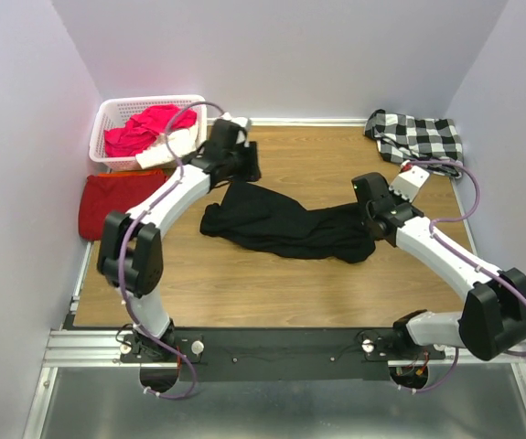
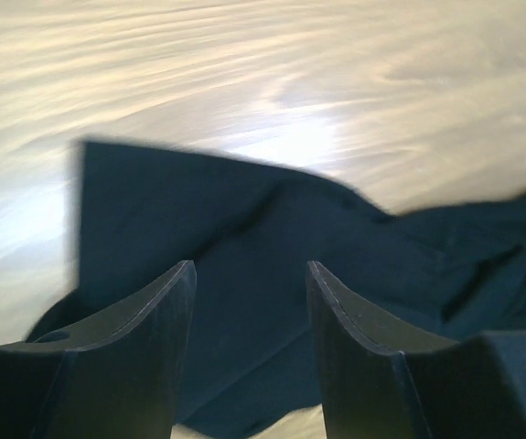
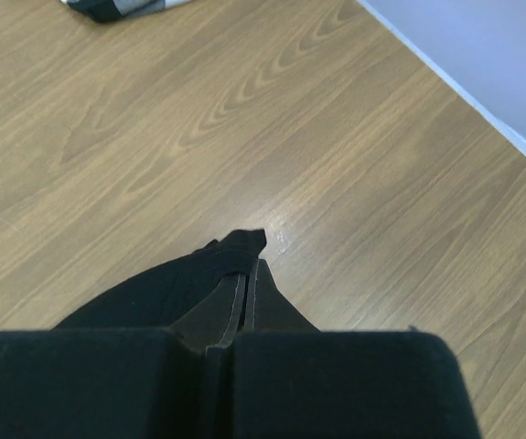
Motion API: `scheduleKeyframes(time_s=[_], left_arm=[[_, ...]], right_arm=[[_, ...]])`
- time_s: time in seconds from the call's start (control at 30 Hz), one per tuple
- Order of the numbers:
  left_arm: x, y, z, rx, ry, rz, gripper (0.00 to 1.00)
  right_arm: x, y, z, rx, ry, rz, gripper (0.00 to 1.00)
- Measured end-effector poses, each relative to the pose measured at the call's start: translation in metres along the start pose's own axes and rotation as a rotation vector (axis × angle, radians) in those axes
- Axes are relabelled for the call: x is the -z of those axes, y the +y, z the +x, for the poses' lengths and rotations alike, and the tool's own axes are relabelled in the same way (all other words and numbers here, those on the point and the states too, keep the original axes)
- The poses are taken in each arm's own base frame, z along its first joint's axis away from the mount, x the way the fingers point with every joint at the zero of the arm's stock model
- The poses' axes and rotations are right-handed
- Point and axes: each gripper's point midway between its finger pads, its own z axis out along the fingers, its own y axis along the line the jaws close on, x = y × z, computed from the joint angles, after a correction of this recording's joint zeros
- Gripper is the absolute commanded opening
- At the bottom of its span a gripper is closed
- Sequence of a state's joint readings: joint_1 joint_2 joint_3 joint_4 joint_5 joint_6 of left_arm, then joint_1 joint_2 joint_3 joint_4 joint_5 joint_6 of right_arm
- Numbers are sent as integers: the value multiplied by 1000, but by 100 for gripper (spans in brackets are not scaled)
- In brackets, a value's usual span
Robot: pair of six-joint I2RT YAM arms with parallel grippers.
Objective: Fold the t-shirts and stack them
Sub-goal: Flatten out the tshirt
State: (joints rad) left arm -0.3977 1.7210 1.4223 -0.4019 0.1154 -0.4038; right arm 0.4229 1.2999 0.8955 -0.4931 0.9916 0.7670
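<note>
Pale lilac walls point(image 1: 336, 55) enclose a wood-grain bench point(image 1: 272, 274), on which two t-shirts are counted: one black t-shirt point(image 1: 281, 224), crumpled lengthwise across the middle, and one dark-red t-shirt point(image 1: 107, 201), laid flat at the left edge. One white basket point(image 1: 153, 101) is set in the far left corner, just behind the dark-red t-shirt, and holds a pink cloth point(image 1: 144, 128) and a white cloth point(image 1: 176, 144). One checked cloth point(image 1: 418, 137) is bunched in the far right corner. Two arms are seen, each with one pincer. The left pincer point(image 1: 240, 169) is held over the far left end of the black t-shirt with its jaws spread apart and nothing between them. The right pincer point(image 1: 372, 215) is at the right end of the same garment, its jaws pressed together on a small fold of the black cloth. From above, both ends of the garment and both pincers are shown at once. In the left wrist view the gap between the two fingers point(image 2: 336, 311) is plain, with the dark cloth lying on the bench below them. In the right wrist view a peak of black fabric is seen pinched at the closed tips, and a corner of the checked cloth is caught at the upper edge.
</note>
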Motion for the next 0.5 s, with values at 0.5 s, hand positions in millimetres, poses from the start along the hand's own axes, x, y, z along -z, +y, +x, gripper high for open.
scheduleKeyframes(time_s=[0.5], left_arm=[[-92, -115, 69, -322, 199, 152, 41]], right_arm=[[-15, -5, 57, 39, 157, 4, 1]])
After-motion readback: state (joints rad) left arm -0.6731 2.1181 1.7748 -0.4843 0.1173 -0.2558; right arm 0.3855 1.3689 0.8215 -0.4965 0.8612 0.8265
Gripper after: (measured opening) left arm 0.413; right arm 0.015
